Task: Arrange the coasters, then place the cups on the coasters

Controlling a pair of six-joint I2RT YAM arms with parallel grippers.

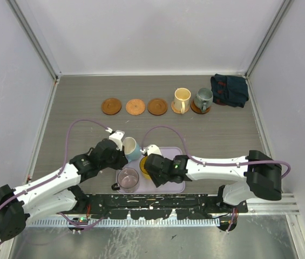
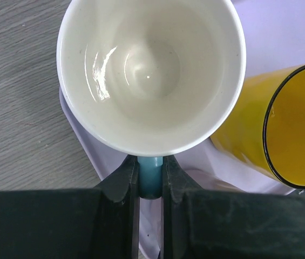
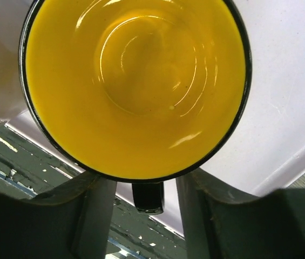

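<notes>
Mounting rail (image 1: 152, 204): nearest item; black, runs along the near edge of the surface (image 1: 87, 86) and carries both arm bases.
Purple-grey cup (image 1: 127, 179): translucent and upright at the near left corner of the lavender tray (image 1: 175, 154). Its handle points left, and neither pincer touches it.
Lavender tray: rectangular; lies between the two arms, just beyond the rail.
Right pincer (image 3: 148, 186): open. The fingers straddle the black handle of the orange-yellow cup (image 3: 136, 81), with a gap visible on each side of the handle.
Orange-yellow cup: upright on the tray, black rim, just right of the purple-grey cup.
Left pincer (image 2: 151, 172): closed on the blue handle of the light blue cup (image 2: 151, 70), with the handle clamped between both fingers.
Light blue cup: white inside; sits at the tray's far left edge, partly over the bare surface. The orange-yellow cup is just beside it. Whether the base rests or is lifted cannot be told.
Coaster row: five brown discs in a line across the far half of the surface.
Bare positions: first coaster (image 1: 111, 106), second coaster (image 1: 135, 106) and third coaster (image 1: 157, 106), counted from the left.
Fourth coaster (image 1: 175, 110): carries the cream-yellow cup (image 1: 182, 100), upright.
Fifth coaster (image 1: 200, 110): carries the grey-green cup (image 1: 203, 99), upright.
Dark cloth (image 1: 229, 90): crumpled at the far right, just beside the grey-green cup.
</notes>
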